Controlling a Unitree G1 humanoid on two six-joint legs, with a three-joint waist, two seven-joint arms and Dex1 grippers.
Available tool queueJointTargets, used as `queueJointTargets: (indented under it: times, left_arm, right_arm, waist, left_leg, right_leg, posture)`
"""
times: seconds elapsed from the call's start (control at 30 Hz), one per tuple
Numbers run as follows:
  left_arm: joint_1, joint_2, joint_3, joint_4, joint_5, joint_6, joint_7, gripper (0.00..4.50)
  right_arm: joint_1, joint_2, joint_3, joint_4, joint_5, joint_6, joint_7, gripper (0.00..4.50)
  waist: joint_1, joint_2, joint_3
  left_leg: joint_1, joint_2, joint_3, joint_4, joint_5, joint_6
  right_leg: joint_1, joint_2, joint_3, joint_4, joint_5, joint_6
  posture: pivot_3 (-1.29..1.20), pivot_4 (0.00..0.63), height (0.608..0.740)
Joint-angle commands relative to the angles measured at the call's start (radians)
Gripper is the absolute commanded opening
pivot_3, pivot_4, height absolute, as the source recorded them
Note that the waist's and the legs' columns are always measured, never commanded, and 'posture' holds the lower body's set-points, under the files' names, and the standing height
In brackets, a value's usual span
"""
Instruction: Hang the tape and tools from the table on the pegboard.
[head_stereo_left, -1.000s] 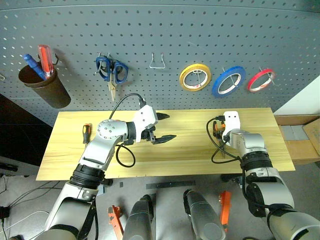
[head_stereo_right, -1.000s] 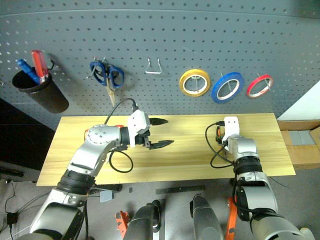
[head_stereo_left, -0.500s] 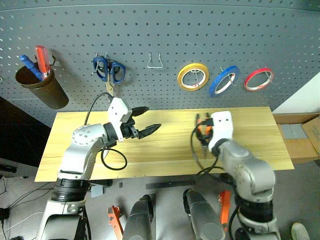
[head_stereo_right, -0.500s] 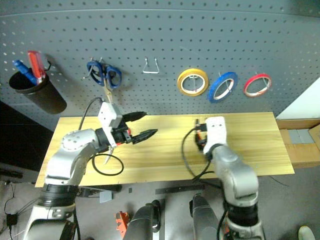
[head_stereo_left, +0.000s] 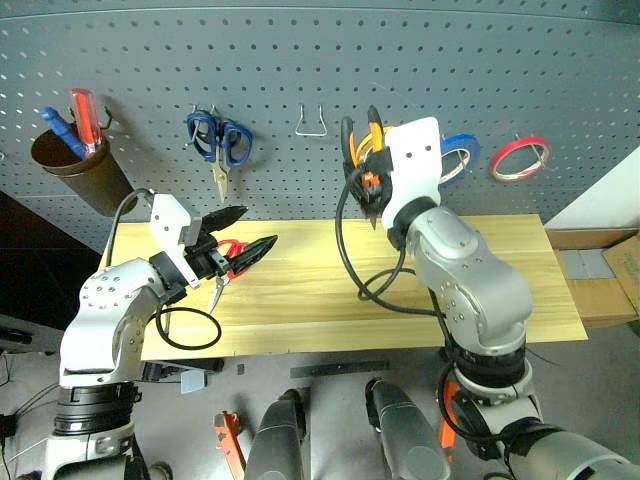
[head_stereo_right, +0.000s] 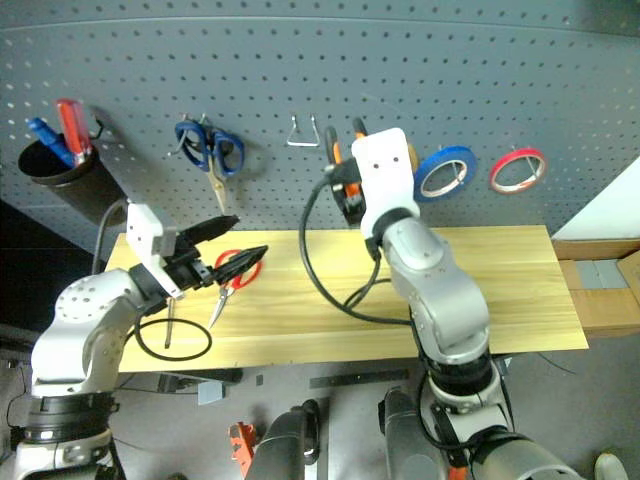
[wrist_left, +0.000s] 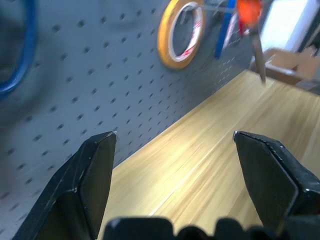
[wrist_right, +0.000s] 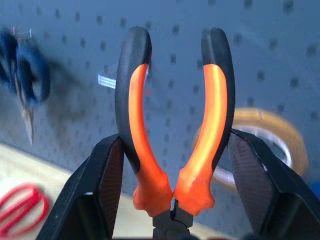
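Pliers (wrist_right: 175, 125) raised handles-up before the pegboard (head_stereo_left: 300, 80), clamped in the right gripper (wrist_right: 172, 192)
Empty wire hook (head_stereo_left: 314, 122) just left of the handles; left gripper (wrist_left: 175, 165) spread, empty, far left

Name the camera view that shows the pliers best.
The right wrist view: the pliers stand close up, handles upward, clamped between the right pincer's fingers. Both eye views show the pliers smaller, beside that wrist; the left wrist view shows a blurred orange bit.

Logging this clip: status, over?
Right end effector shut on pliers, raised at pegboard. Left end effector open, empty. Red scissors on table.
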Motion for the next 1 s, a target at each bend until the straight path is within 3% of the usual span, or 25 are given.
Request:
queueJointTargets:
  times: [0.03,0.3,0.57,0.77,1.0]
  left_arm:
    - [0.011,0.019,0.025,-0.07,-0.02,-0.006,0.012,4.03]
    - [0.003,0.008,-0.001,-0.091,-0.022,-0.003,0.041,4.03]
    - [-0.031,-0.011,-0.029,-0.09,-0.019,-0.013,0.058,4.03]
    - [-0.05,-0.029,-0.056,-0.085,-0.011,-0.026,0.068,4.03]
    - [-0.059,-0.037,-0.069,-0.074,-0.005,-0.038,0.069,4.03]
  right_arm:
    - [-0.101,0.052,-0.02,0.068,-0.002,-0.13,-0.011,2.66]
    - [-0.308,0.114,-0.091,0.325,-0.015,-0.341,-0.069,2.66]
    - [-0.444,0.096,-0.12,0.573,-0.029,-0.557,-0.057,2.66]
    - [-0.441,0.075,-0.089,0.727,-0.077,-0.713,-0.048,2.66]
    - [-0.372,0.078,-0.052,0.734,-0.118,-0.754,-0.034,2.65]
  waist:
    - [0.003,-0.001,-0.001]
    - [0.019,-0.011,-0.011]
    - [0.028,-0.014,-0.016]
    - [0.028,-0.014,-0.019]
    - [0.028,-0.014,-0.026]
  left_leg:
    - [0.0,0.0,0.0,0.0,0.0,0.0]
    - [0.0,0.0,0.0,0.0,0.0,0.0]
    - [0.0,0.0,0.002,0.0,0.0,0.0]
    - [0.0,0.0,0.004,0.001,0.0,-0.001]
    - [0.0,0.0,0.004,0.001,0.003,-0.003]
  right_leg:
    - [0.0,0.0,0.0,0.0,0.0,0.0]
    - [-0.001,-0.001,-0.001,0.0,0.0,-0.001]
    - [-0.001,-0.001,-0.001,0.001,0.001,-0.002]
    - [-0.001,-0.001,-0.002,0.001,0.001,-0.002]
    - [-0.001,0.0,-0.004,0.002,0.003,-0.005]
  posture:
    - [-0.05,0.224,0.74]
    - [-0.04,0.211,0.74]
    - [-0.02,0.203,0.74]
    - [-0.01,0.206,0.74]
    - [-0.02,0.209,0.74]
